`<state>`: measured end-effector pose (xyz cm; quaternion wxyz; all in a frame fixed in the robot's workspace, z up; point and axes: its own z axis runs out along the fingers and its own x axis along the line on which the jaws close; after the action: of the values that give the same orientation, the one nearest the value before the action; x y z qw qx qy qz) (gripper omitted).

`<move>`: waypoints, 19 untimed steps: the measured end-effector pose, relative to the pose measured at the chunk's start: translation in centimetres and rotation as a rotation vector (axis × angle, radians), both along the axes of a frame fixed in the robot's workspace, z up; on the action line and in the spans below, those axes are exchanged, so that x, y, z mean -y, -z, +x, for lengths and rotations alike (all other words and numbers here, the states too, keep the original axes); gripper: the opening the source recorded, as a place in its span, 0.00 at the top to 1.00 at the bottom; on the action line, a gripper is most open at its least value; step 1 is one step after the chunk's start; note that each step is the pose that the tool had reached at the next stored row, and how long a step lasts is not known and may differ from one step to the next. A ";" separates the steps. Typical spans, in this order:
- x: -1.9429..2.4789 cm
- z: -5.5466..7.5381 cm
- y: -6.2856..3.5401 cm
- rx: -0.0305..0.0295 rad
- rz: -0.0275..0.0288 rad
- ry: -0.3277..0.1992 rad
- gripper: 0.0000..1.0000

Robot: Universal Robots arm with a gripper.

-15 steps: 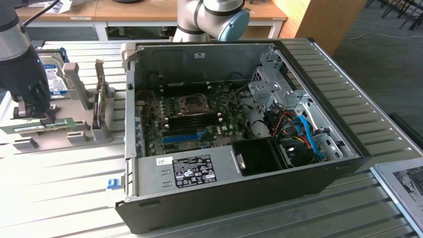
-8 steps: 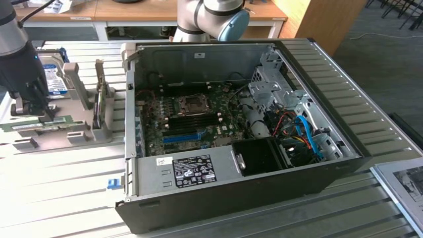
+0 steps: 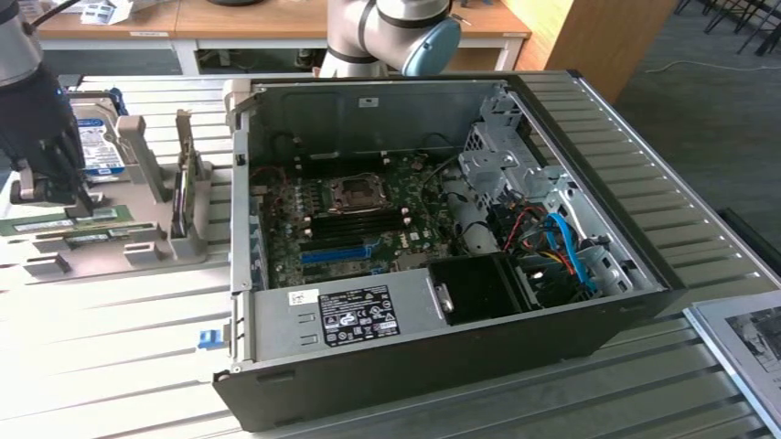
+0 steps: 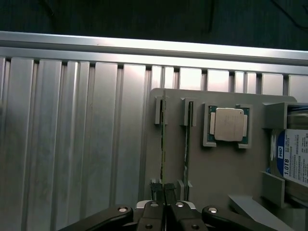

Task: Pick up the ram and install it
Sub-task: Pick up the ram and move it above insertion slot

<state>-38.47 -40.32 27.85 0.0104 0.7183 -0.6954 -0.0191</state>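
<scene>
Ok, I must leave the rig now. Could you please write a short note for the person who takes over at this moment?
Pincer: shut on one end of the ram.
Things: the ram hangs from the pincer above the grey holder, which still holds a second stick. The open computer case lies to the exterior view's right of the holder.
Done: the grasp appears made.
Left: the ram is not yet installed in the case.
</scene>
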 end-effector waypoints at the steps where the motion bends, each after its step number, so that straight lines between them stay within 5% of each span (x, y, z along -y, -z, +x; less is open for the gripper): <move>1: 0.00 0.0 -0.16 -0.0001 0.0000 0.000 0.88; 19: 0.00 0.0 -3.15 0.0000 -0.0001 0.008 0.88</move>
<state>-38.47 -40.32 30.99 0.0103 0.7154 -0.6984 -0.0191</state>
